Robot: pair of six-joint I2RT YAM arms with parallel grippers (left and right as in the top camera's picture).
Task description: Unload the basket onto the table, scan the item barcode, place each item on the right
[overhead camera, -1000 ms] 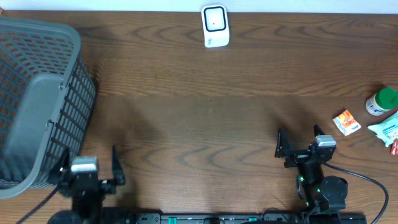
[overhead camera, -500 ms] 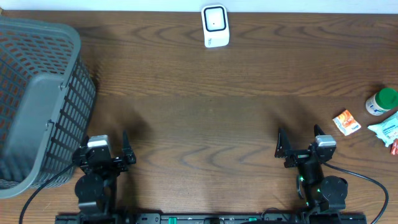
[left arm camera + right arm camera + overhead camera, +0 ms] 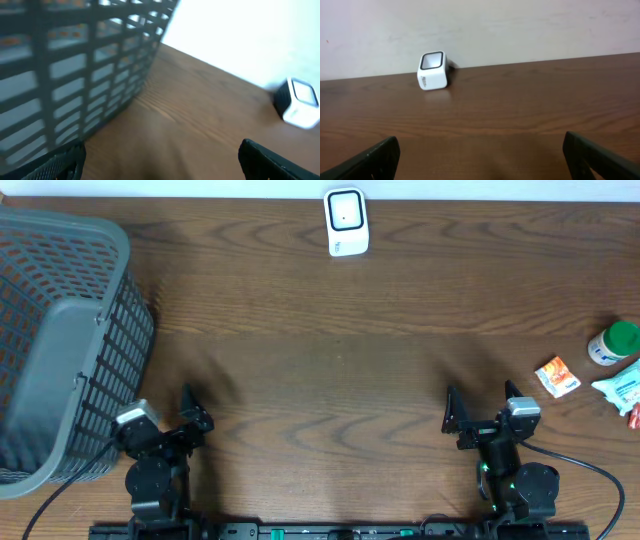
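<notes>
Over at 9 o'clock on the wooden table (image 3: pixel 320 350) stands the grey mesh basket (image 3: pixel 60 340), big and tipped on a slant, filling that whole side. Tucked against its near corner, at about 7 o'clock, sits the left gripper (image 3: pixel 160 420), turned a little on its axis. Its jaws are spread wide with nothing between them. The left wrist view is blurred, but both dark fingertips (image 3: pixel 262 155) show at the bottom corners with only bare wood in the gap, the basket wall (image 3: pixel 75 65) looming at its 10 o'clock.

Dead centre at 12 o'clock, right up by the far edge, there's the white barcode scanner (image 3: pixel 346 222), standing alone with its dark-framed window showing. The right wrist camera sees it too (image 3: pixel 434 71), against the pale wall.

Swinging to 5 o'clock, the right gripper (image 3: pixel 482 405) rests near the front edge, jaws parted as far as they go and empty, with plain tabletop between the fingers (image 3: pixel 375 157).

And the goods? All out at 3 o'clock, well apart from both grippers: an orange packet (image 3: pixel 557 376), a green-capped white bottle (image 3: pixel 613 343) just beyond it, a pale blue-and-white pouch (image 3: pixel 620 388), and a sliver of something red (image 3: pixel 634 418) cut off by the frame. Nothing is touching any of them.
</notes>
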